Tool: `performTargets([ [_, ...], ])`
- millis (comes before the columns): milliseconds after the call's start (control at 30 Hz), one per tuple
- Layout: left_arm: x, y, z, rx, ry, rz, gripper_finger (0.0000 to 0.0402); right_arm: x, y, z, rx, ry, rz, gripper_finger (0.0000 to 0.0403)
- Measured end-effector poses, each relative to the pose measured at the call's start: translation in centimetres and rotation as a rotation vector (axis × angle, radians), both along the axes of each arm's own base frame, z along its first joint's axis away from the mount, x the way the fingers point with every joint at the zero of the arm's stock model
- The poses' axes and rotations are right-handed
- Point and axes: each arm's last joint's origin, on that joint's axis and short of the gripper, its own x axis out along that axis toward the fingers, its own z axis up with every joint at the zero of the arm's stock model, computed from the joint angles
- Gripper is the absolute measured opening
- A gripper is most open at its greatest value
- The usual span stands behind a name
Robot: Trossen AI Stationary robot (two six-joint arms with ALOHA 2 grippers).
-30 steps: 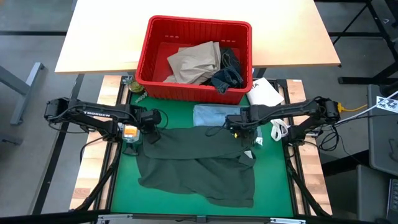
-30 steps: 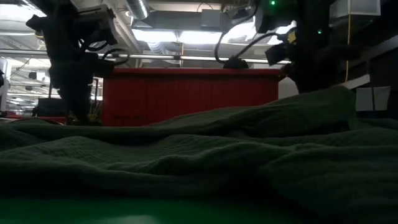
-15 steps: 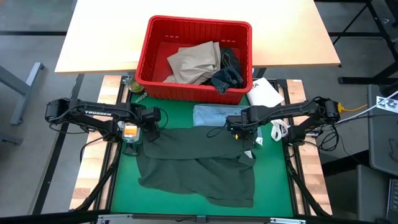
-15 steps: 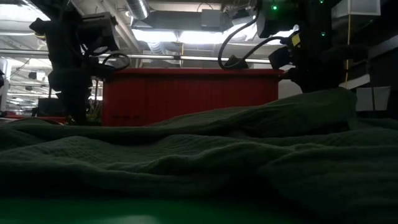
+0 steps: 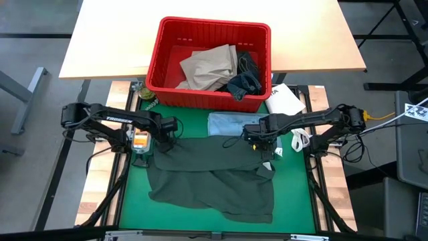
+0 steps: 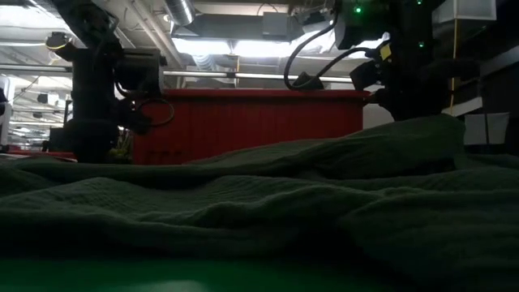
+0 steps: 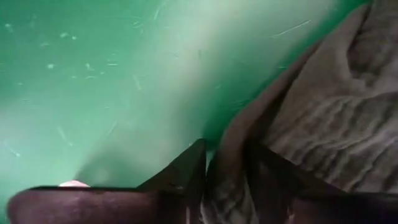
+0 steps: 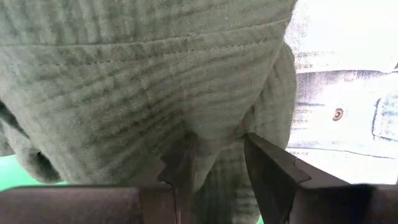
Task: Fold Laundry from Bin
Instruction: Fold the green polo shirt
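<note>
Step in hand: dark green garment (image 5: 210, 177) spread on the green surface (image 5: 134, 194), centre-bottom of the high view; I'm working its top edge w/ both arms, prob. to start a fold.

Left end effector (image 5: 162, 136) sits at mid-left of the frame, at the garment's top-left corner. Wrist view: the cloth edge runs up between my two fingers (image 7: 186, 174), jaws part-way apart. Can't tell if I've got a real pinch or the cloth is just lying in the gap.

Centre-top: red bin (image 5: 160, 60) w/ tan trousers (image 5: 210, 65) and jeans (image 5: 244, 77) inside, not yet taken out. Just below the bin, a light blue garment (image 5: 226, 122) lies flat, its lower edge under the green one.

Right end effector (image 5: 257, 142), right of centre, at the top-right corner. Wrist view shows a bunched fold of green cloth between my fingers (image 8: 180, 165) — looks gripped.

Next, as I judge it: firm up the left grip, then lift both corners together, evenly, and carry the top edge down over the body. Risk: left corner slips, fold goes skew.
</note>
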Motion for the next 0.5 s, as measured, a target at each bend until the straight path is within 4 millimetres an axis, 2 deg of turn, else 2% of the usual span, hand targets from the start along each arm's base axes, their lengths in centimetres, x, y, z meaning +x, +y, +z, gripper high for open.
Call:
performTargets([
  [233,-1.0,-0.1,0.0,0.029,0.098,0.051,0.0011,-1.3,0.0,-2.3,0.01,0.072,-0.038,0.0138],
  [500,-1.6,-0.3,0.0,0.017,0.159,0.104,0.0012,-2.2,0.2,-3.5,0.071,0.12,-0.1,0.0138],
])
